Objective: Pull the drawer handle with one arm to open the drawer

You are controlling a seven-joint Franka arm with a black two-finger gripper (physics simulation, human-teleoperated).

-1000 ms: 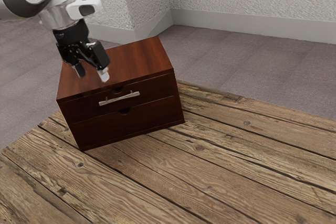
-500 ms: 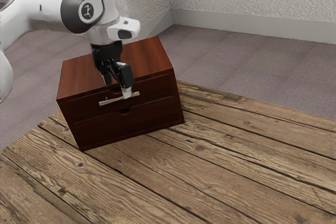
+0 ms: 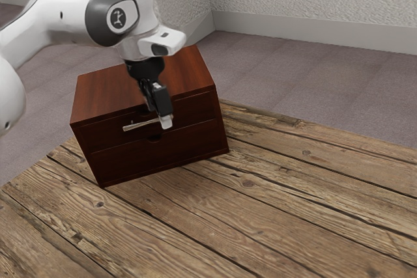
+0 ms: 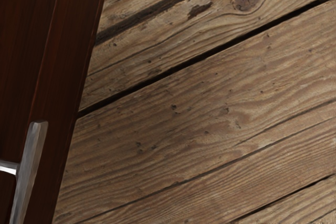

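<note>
A dark red wooden cabinet (image 3: 104, 92) with two drawers stands at the far left of the plank table. The upper drawer (image 3: 189, 110) sits flush with the cabinet front and carries a silver bar handle (image 3: 140, 124). My black gripper (image 3: 163, 119) hangs open in front of that drawer, pointing down, with its white fingertips (image 3: 167, 122) at the handle's right end in the exterior view. I cannot tell whether they touch the bar. In the wrist view the handle (image 4: 29, 171) runs along the dark drawer front (image 4: 31, 51), close beside the hand.
The lower drawer (image 3: 156, 151) has only a small notch as a grip. The wooden table (image 3: 273, 206) stretches out in front of the cabinet. Grey carpet (image 3: 313, 69) and a textured wall lie behind it.
My arm has swung from above the cabinet's left part toward the exterior view's right and down, turning the hand. The gripper now sits at the handle's right end. The drawer has not moved.
</note>
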